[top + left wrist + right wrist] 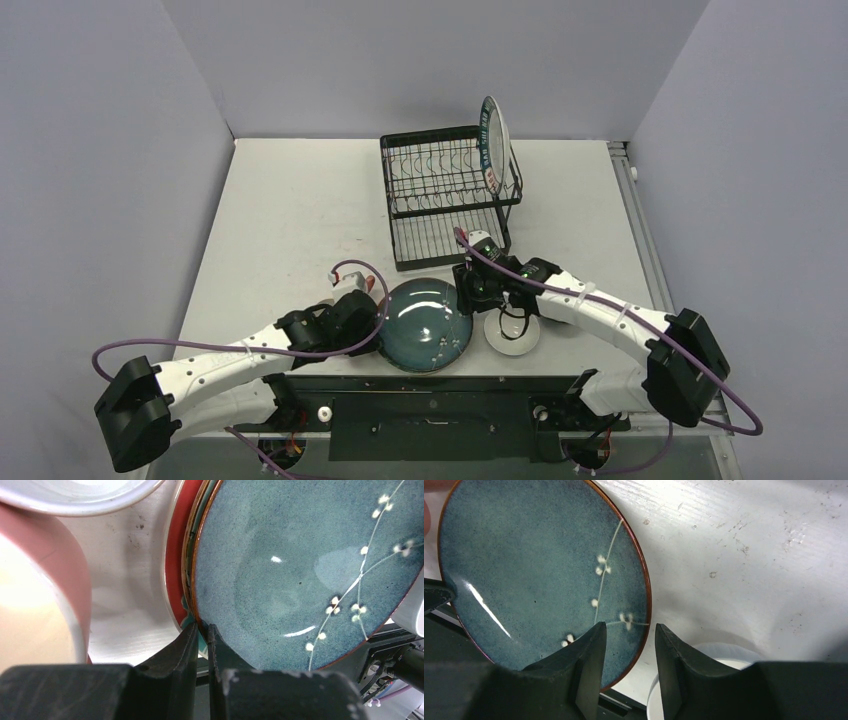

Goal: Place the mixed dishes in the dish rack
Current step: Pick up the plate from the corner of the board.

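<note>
The teal plate (pixel 425 325) lies at the table's near edge on top of the red plate (pixel 175 555). My left gripper (pixel 380 318) is shut on the teal plate's left rim (pixel 202 630). My right gripper (pixel 470 292) is open and empty, its fingers straddling the teal plate's right rim (pixel 630 630). The white bowl (pixel 512 335) sits just right of it, below my right finger (pixel 724 655). A pink mug (pixel 55 575) stands close to the left of my left gripper. The dish rack (pixel 450 195) holds the lettered plate (pixel 493 140) upright at its right end. The dark bowl is out of view.
A white-rimmed dish (pixel 75 495) lies beyond the pink mug. The arm bases' black mounting plate (pixel 430 405) runs along the table's near edge, right below the teal plate. Grey walls enclose the table on three sides.
</note>
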Robot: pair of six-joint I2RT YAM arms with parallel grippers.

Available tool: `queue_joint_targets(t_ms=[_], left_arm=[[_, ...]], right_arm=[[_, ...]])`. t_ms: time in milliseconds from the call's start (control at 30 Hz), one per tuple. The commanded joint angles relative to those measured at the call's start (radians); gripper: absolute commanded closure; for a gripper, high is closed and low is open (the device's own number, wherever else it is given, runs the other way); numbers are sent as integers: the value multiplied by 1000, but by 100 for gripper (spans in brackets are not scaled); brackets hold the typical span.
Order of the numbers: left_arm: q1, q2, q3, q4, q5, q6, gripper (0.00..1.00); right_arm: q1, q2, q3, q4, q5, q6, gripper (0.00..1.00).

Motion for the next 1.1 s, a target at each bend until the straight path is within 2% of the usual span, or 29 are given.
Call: queue_joint_targets(t_ms=[0,667,1067], left_arm=[[0,19,-34,-44,13,27,100],[1,35,-62,-5,29,35,100],[1,76,-61,26,41,51,100]], right_arm=[[8,18,2,52,-13,13,63],[5,76,-28,99,-28,27,64],[5,-7,-48,158,-78,25,69]])
